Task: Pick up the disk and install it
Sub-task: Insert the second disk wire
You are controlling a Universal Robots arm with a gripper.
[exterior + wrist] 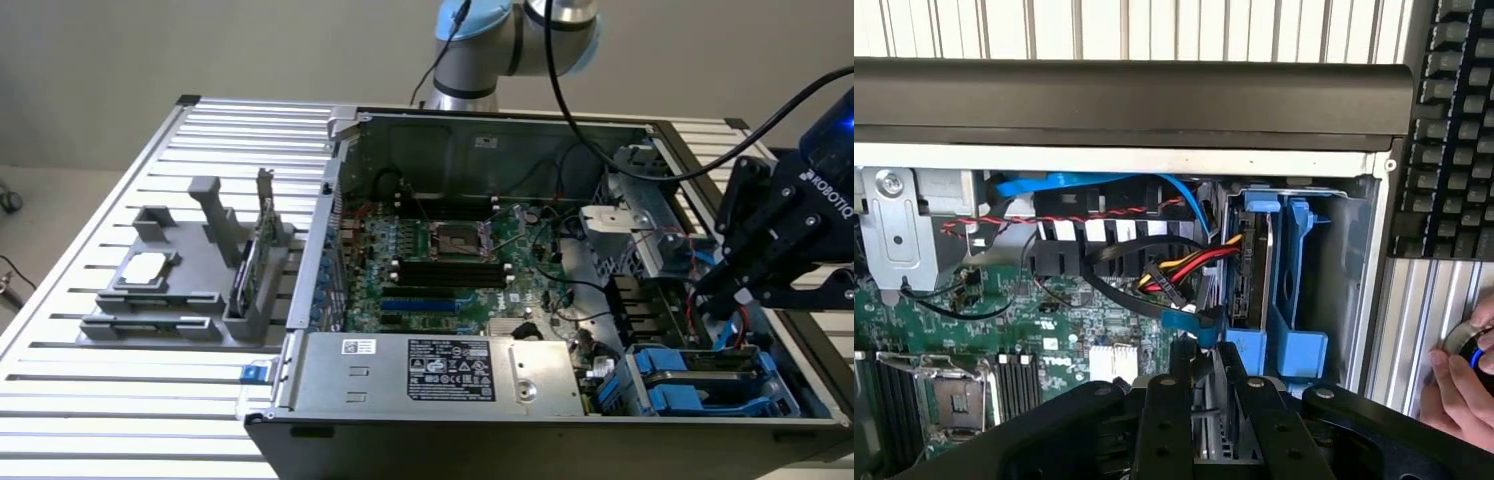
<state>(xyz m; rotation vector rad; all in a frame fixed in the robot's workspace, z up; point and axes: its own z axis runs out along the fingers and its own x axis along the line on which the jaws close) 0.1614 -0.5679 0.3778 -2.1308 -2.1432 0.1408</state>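
Down in the drive bay at the front corner of the open computer case, the disk (1247, 275) sits on edge inside its blue carrier (1294, 300), flanked by blue plastic rails; seen from outside, the same bay (701, 375) lies at the exterior view's lower right, beside the power supply (427, 370); the gripper (754, 295) hangs just above that bay, its black fingers (1166, 425) pointing down toward the carrier's near end, and they stand partly closed with a gap between them; I cannot tell whether they pinch anything. The disk's long axis runs away from the fingers, deeper into the bay; red, yellow and black cables (1174, 270) crowd close beside it over the motherboard (441, 260); a person's hand (1459, 385) rests on a knob outside the case.
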